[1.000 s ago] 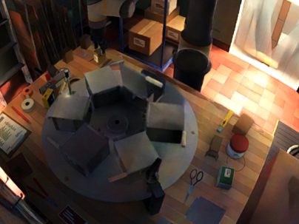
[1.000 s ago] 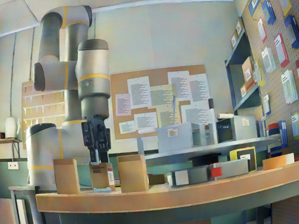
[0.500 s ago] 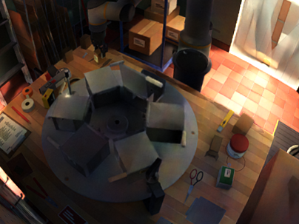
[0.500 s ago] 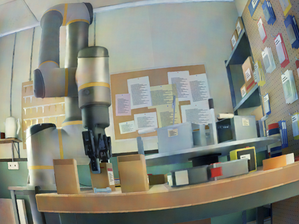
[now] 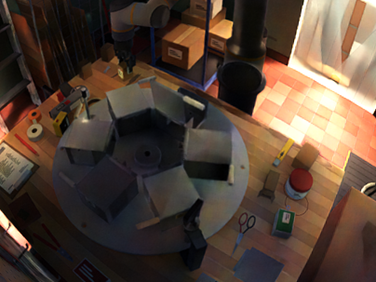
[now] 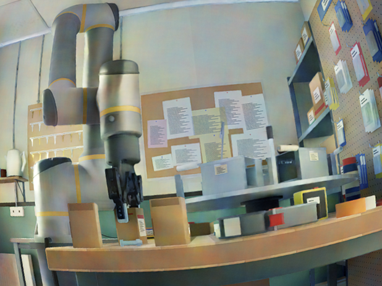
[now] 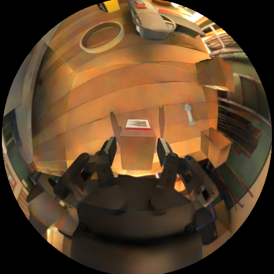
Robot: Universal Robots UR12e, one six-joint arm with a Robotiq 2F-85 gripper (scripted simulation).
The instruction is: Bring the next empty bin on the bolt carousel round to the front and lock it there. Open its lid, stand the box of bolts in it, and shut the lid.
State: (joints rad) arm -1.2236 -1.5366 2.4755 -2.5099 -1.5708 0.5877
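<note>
The box of bolts, a small brown carton with a red and white label and a closed top, stands upright on the bench's far left corner. My gripper is open and lowered around it, a finger on either side, holding nothing. The bolt carousel is a grey round platter with several lidded bins around a hub. One bin on its right side shows a dark open side; another at the back has its lid raised.
Two plain cartons stand on either side of the box, and a loose bolt lies beside it. The bench's edge runs just behind. A tape ring, a tool, scissors and a red-lidded jar lie elsewhere.
</note>
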